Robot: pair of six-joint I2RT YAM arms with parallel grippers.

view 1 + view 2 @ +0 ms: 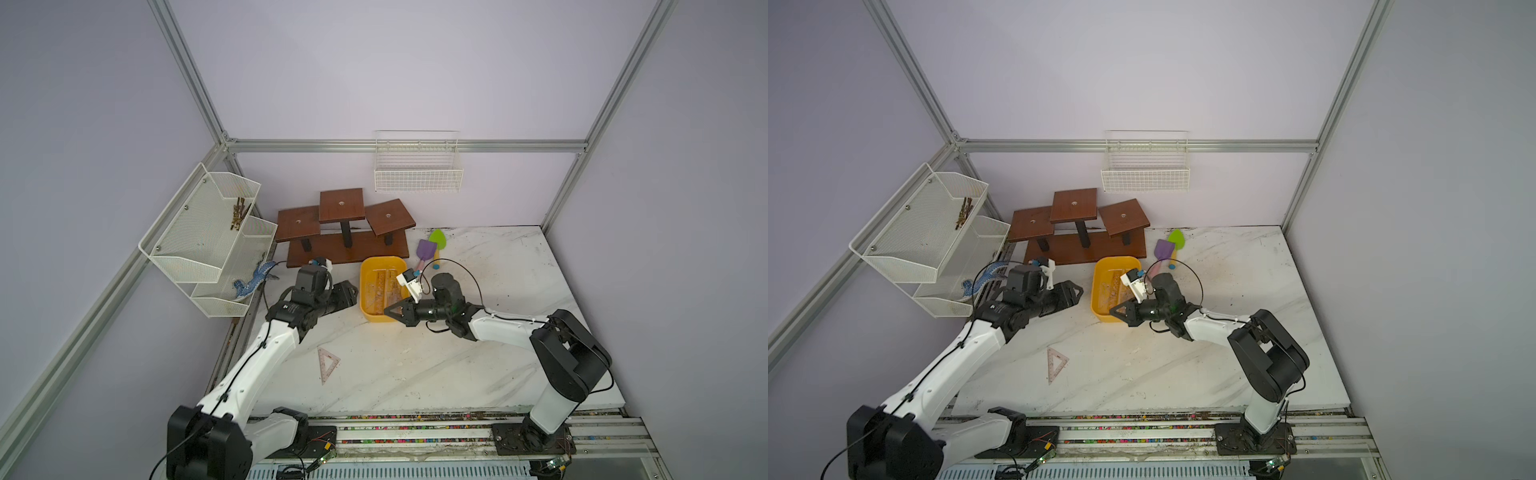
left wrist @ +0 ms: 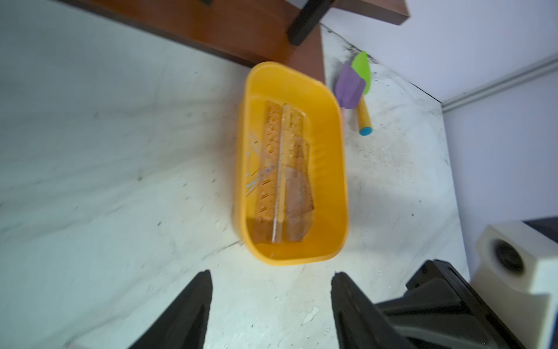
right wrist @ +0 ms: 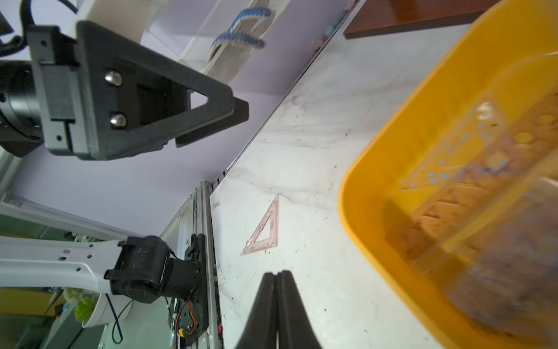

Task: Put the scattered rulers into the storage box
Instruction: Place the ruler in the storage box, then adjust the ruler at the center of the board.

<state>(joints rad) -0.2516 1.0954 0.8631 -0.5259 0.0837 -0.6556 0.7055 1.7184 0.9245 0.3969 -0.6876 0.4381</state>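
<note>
Since most of the stock is already housed and one piece lies out, the step in hand is judged to be the gap between deliveries, with one pickup left to do.

1. storage box [image 1: 380, 318]: yellow tub on the marble table [image 1: 457, 353]. Its long axis runs from the robot's side to the wooden stand [image 1: 347, 249] at its far end.
2. rulers [image 2: 271, 169]: inside the storage box, flat on its floor and overlapping. Some are clear and some brownish, and the count cannot be told. Their long axes follow the box's long axis.
3. set square [image 1: 327, 365]: flat on the table, well apart from the storage box, off its near end and toward the left arm's side. Its longest edge runs about parallel with the box's long axis, and its square corner points to the robot's right.
4. left gripper [image 2: 271, 275]: just beside the box's left long wall, jaws apart, nothing between them.
5. right gripper [image 3: 276, 273]: at the box's near end, jaws pressed together, nothing held.

Next move, as a judgement: the left arm is the nearer one. It would leave the box for the set square, come in low and pinch across one thin side, since a flat piece on smooth marble gives little to grip. It would then carry the piece back with the longest edge along the box's length.
</note>
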